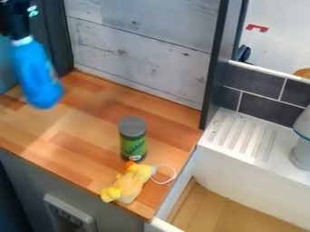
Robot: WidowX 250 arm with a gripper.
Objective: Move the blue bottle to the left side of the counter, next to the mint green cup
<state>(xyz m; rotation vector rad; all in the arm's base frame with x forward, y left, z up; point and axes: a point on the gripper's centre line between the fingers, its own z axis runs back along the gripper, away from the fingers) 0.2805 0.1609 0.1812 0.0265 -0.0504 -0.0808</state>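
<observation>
Hanging toward 10 o'clock, a blue object (37,74) is pinched in the jaws of the black gripper (21,36), above the tabletop (72,122). Toward 7 o'clock, near the centre, a green, grey-lidded container (133,139) is stood upright; at its 6 o'clock side, a yellow plush toy (131,182) is laid.

The toy (130,183) lies before the jar (133,144) on the counter (66,129).

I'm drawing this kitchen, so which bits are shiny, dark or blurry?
In the camera view, pale light shines on the wooden counter's left part; the ribbed white drainer looks bright; the grey cabinet front is darker; the blue thing, upper left, looks smeared.
</observation>
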